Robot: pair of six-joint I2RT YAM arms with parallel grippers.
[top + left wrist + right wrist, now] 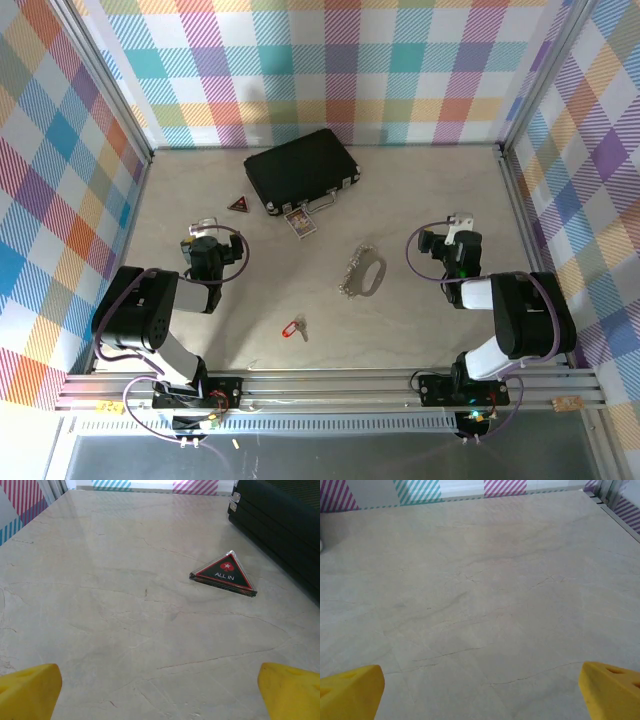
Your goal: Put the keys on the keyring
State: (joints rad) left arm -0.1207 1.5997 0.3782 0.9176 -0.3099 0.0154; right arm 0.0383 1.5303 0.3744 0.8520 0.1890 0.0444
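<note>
— What is the overhead view showing?
— The key (297, 326) is lying by the worktop's (420, 190) near edge, about midway along, with its red tag to the left. The keyring (365, 272) is lying mid-worktop, its long axis running near to far and its chain along the left side. Both grippers are pointing toward the far edge, so both things are sitting behind their fingers. The left gripper (205, 226) is sitting nearer the key, the right gripper (458, 220) nearer the keyring. Nothing is standing in between.
— What else is lying about?
— A black case (301, 169) is sitting by the far edge, with a card (301, 222) just in front of it and a badge just to its left, all well apart from the keyring.
— The left wrist view?
— Its yellow fingers (30, 687) are standing wide apart, holding nothing. The badge and a corner of the case are lying ahead, to the right.
— The right wrist view?
— Its fingers (350, 690) are also gaping wide and gripping nothing, facing the far edge.
</note>
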